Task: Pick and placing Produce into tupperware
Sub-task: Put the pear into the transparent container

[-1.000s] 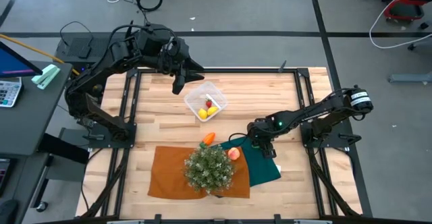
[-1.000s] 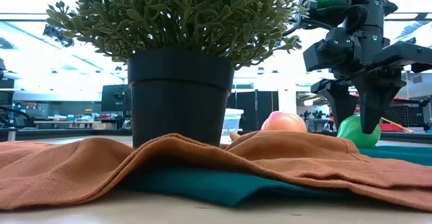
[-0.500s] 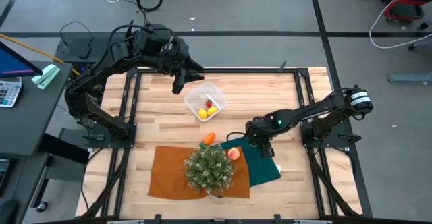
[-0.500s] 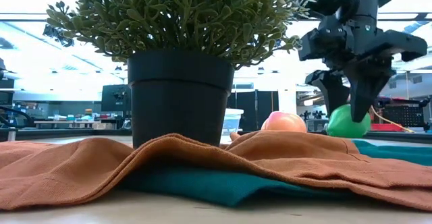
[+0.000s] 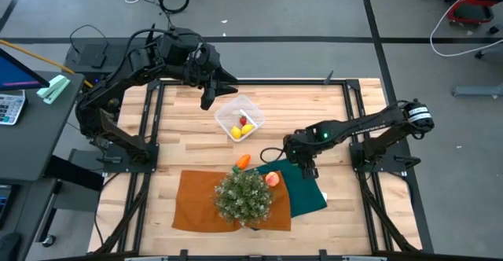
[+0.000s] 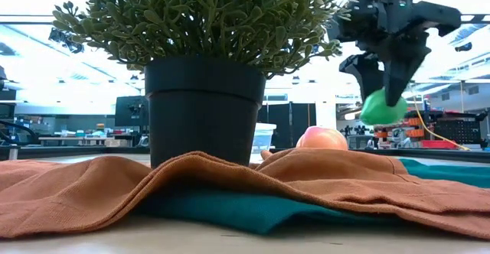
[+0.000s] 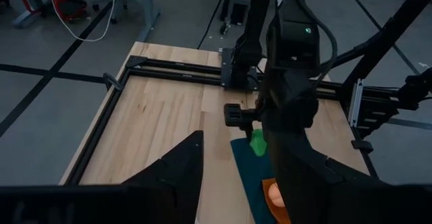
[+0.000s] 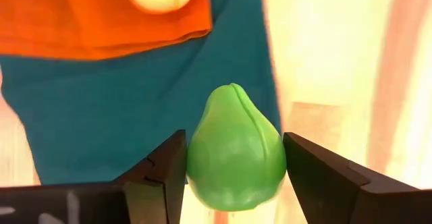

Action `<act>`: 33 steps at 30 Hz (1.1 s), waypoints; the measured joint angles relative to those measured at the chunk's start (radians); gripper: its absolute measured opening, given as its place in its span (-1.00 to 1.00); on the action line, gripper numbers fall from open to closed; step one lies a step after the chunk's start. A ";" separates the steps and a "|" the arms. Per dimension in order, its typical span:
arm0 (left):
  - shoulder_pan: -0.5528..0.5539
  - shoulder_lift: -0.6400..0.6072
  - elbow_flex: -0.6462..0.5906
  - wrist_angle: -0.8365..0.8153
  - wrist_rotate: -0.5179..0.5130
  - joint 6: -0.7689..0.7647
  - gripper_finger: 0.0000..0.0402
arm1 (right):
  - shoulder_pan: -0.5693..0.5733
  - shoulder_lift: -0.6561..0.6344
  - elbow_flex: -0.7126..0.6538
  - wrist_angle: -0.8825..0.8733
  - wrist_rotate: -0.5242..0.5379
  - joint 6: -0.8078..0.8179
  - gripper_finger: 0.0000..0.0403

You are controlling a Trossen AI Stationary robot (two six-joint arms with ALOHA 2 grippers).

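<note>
The right gripper (image 8: 233, 177) is clamped on a green pear (image 8: 235, 148), one dark finger pressed to each side of it. Its wrist camera shows this grip plainly, with the teal cloth (image 8: 121, 109) and an edge of the orange cloth (image 8: 101, 21) below the fruit. The low view adds that the pear (image 6: 382, 107) hangs clear of the cloths, lifted above them, which the overhead picture cannot show. From above, the right gripper (image 5: 306, 167) sits over the teal cloth (image 5: 310, 192), just beside a peach (image 5: 272, 179) that lies by the potted plant (image 5: 244, 196).

An orange piece (image 5: 243, 161) lies on the bare wood between the plant and the clear container (image 5: 240, 117). Only the overhead view looks into the container: two yellow pieces (image 5: 245, 129) and a red piece (image 5: 243, 119) lie inside. In the low view the plant pot (image 6: 204, 109) hides almost all of the container.

The left gripper (image 5: 211, 97) hovers at the container's far left corner, holding nothing; its wrist view shows its two fingers (image 7: 177, 166) standing apart, with wood, teal cloth and the peach between them.
</note>
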 joint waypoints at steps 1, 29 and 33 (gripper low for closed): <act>0.000 0.000 0.000 0.000 0.000 0.000 -0.12 | -0.012 0.000 0.010 -0.005 0.000 0.000 -0.10; 0.000 0.000 0.000 -0.023 0.000 0.013 -0.13 | -0.357 0.306 0.507 -0.057 -0.009 -0.178 -0.08; -0.003 -0.010 0.000 -0.031 0.002 0.020 -0.13 | -0.388 0.410 0.606 -0.059 -0.031 -0.184 -0.08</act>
